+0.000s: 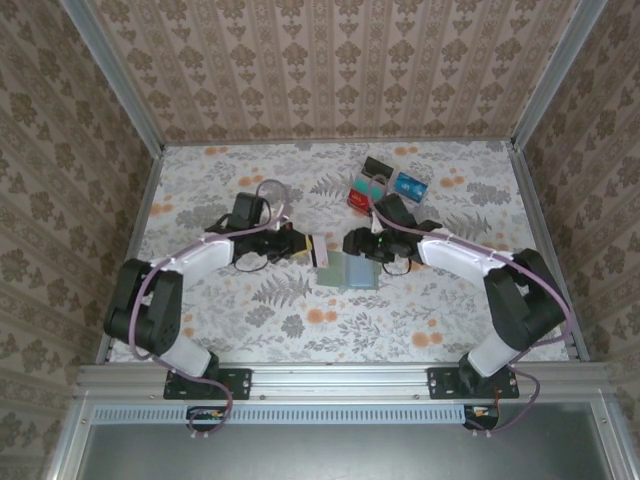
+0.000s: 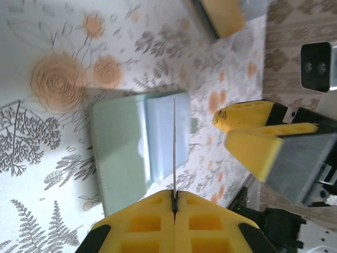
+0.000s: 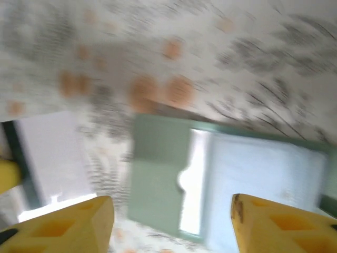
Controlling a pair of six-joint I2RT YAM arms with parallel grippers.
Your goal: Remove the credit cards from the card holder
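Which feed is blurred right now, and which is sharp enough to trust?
Right wrist view: heavy motion blur, the card holder and tablecloth smeared. Left wrist view: mostly sharp, the edge-on card in the left gripper crisp. Top external view: even light, no glare, sharp.

Holder (image 2: 118, 153) smooth, matt, leather-like; card (image 2: 174, 142) thin, rigid; fingers (image 2: 147, 221) matt yellow plastic; desk (image 1: 250, 310) matt floral print; rail (image 1: 350, 375) brushed metal.
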